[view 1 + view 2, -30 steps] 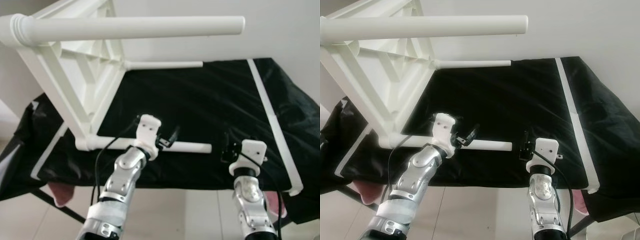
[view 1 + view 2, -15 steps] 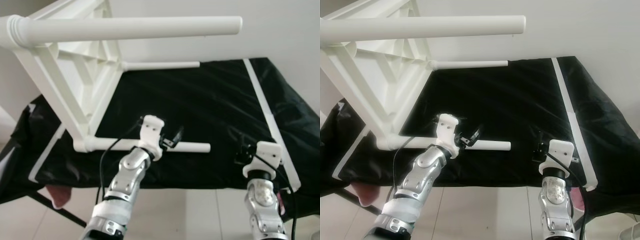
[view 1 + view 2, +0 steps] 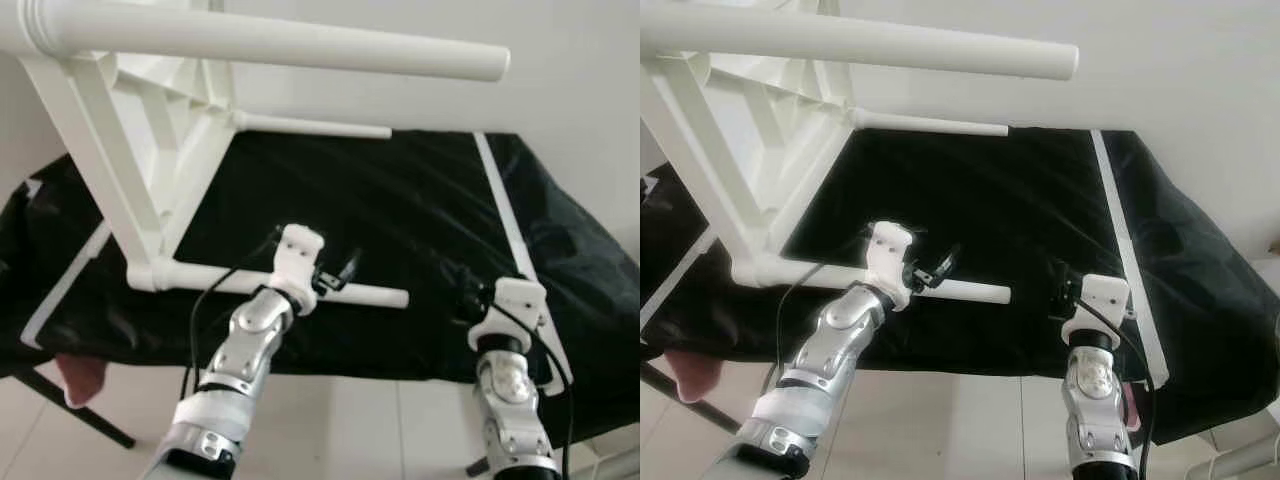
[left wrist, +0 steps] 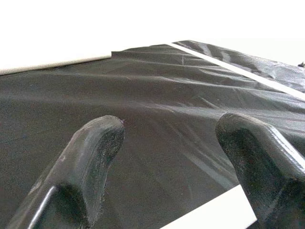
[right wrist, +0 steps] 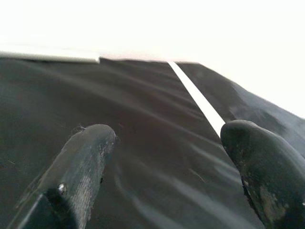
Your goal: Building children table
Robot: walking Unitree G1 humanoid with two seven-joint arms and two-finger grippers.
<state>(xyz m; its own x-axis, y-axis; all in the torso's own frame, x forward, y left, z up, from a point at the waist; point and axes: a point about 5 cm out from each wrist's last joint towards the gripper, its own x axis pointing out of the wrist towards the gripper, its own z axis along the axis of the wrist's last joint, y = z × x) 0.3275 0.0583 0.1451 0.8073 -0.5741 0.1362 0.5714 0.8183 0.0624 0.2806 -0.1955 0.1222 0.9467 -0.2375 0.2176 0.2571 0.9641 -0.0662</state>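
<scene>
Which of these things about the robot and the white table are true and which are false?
1. The white table frame lies on its side on the black cloth. True.
2. The left claw is shut tight. False: its fingers are spread apart, at the lowest table leg.
3. The right claw holds a table leg. False: it is open and holds nothing.
4. A white stripe runs along the cloth. True.
</scene>
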